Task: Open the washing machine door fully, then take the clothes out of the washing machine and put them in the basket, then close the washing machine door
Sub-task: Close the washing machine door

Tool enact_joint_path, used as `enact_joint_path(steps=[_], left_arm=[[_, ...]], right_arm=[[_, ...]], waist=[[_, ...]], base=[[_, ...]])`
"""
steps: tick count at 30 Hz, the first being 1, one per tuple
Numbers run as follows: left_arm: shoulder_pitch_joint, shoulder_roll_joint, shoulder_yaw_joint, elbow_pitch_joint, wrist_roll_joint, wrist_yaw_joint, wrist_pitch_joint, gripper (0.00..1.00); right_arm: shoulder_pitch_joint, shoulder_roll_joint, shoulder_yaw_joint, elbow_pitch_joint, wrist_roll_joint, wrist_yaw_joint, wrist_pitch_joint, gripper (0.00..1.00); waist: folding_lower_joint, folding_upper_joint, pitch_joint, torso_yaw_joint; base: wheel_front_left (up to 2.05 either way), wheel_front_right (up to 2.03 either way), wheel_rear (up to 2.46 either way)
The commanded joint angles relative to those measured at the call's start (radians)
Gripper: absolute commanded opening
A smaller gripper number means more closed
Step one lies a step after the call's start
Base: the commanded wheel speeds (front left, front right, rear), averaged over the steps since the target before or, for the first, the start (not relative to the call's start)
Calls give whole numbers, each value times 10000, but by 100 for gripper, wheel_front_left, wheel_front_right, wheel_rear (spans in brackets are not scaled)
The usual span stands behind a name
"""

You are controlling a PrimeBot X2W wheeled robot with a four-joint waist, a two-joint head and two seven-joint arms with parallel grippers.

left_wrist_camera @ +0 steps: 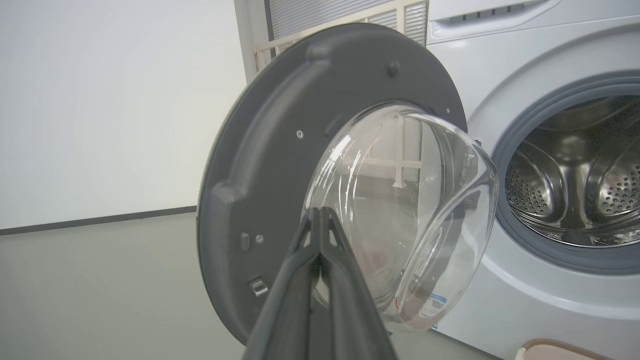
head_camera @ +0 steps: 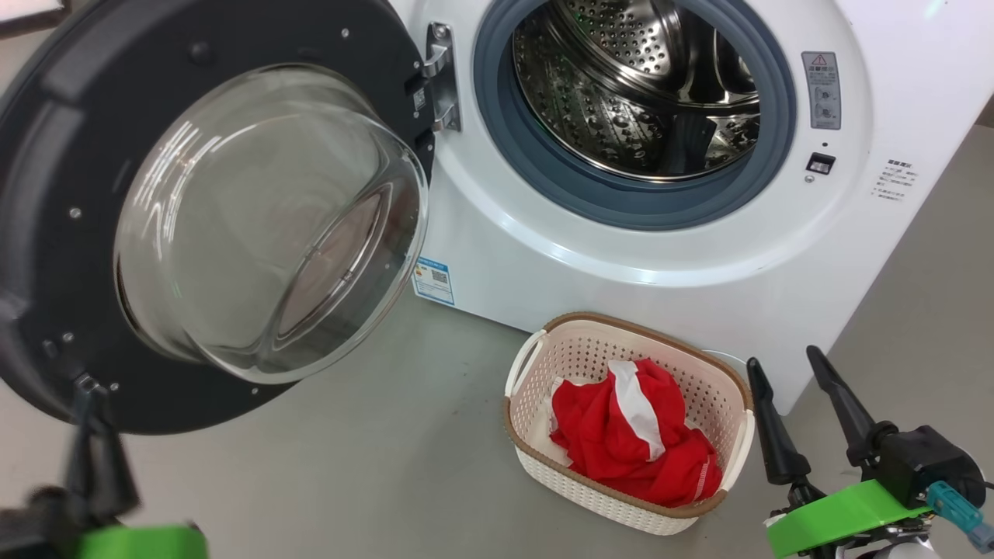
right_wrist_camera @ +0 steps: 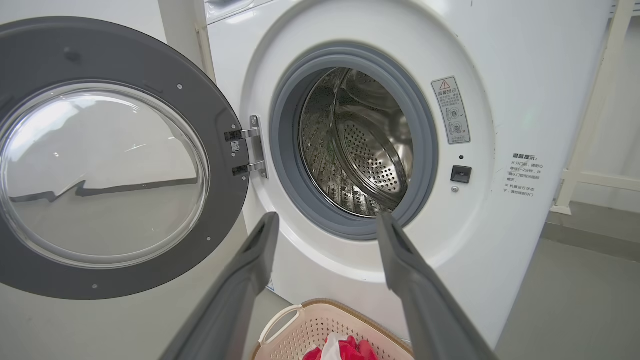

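Big white front-loading washing machine [head_camera: 699,264] at the back, standing on the grey floor [head_camera: 349,466]. Large round washing machine door [head_camera: 46,202] with a wide dark rim, swung wide open to the left on its metal hinge [head_camera: 441,78], bulging clear glass bowl [head_camera: 264,225] facing out into the room. Perforated steel drum [head_camera: 637,85] gleaming inside the grey rubber gasket [head_camera: 497,147]. Small cream-white perforated plastic basket [head_camera: 621,321] with a brown woven-look rim, on the floor just in front of the machine, below the opening and a little to the right. Bright red clothes [head_camera: 621,442] with white panels heaped inside the basket. Left claw [left_wrist_camera: 320,214] pressed together, fingers tip to tip, low by the bottom edge of the open door, tips across the glass bowl in the left wrist view; touching the door or not, cannot tell. Right claw [head_camera: 782,359] spread wide, fingers apart in the air, just right of the basket, pointing toward the machine front
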Motion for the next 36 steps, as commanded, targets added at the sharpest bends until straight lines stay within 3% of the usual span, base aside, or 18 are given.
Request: enact_joint_path(steps=[1,6,12,18,21,29,36], left_arm=[[-842,336,603,-444,17,155,-113,0],[-2112,836,1450,-566,-229,552,-122,0],[-3738,1708,2585,379,-850,810,88,0],[-4812,2268,3232,2032,-1844,460,602,0],[-5443,2292,3835,3210,-3009,152,1273,0],[-6879,2596,5273,5772,-6066,-812,3985,0],[-7500,2907,5966,6936,-7761,-1070,6318,0]], right_arm=[[-415,-134,319,-159,57,48,-63,100],[-430,-227,396,-14,90,48,-63,100],[-392,-289,380,93,106,48,-63,100],[-324,-276,402,324,248,48,-63,100],[-337,-286,495,444,409,48,-63,100],[-235,-341,750,654,735,48,-63,100],[-302,-533,914,762,860,48,-63,100]], waist=[[0,0,-7,-78],[0,0,-32,-301],[0,0,-52,-601],[0,0,-143,-828],[0,0,-191,-979],[0,0,-117,-1210],[0,0,-65,-1364]], base=[[0,0,0],[0,0,0],[0,0,0],[0,0,0],[0,0,0],[0,0,0],[0,0,0]])
